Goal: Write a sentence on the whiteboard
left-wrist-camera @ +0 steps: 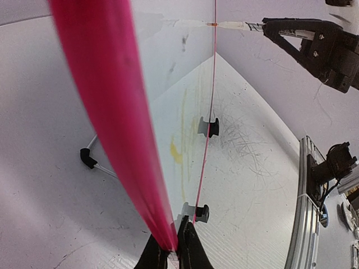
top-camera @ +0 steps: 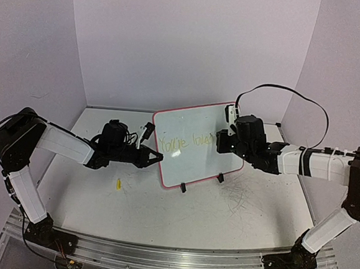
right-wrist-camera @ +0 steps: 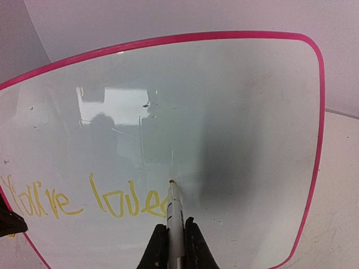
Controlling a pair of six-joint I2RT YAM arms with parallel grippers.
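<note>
Left gripper (top-camera: 156,157) is pinched shut on the pink rim of the whiteboard (top-camera: 197,118), grabbing the edge closest to it. The board stands tilted on its black stand feet (top-camera: 183,186). Right gripper (right-wrist-camera: 175,228) is clamped tight around a marker (right-wrist-camera: 174,204), with the tip touching the board straight ahead of its fingers. The sentence (right-wrist-camera: 84,202) runs off to the left of that tip in yellow, reading "You're love", then the marker hides the rest. A small yellow bit (top-camera: 119,184) lies on the table (top-camera: 243,208) near the left gripper.
</note>
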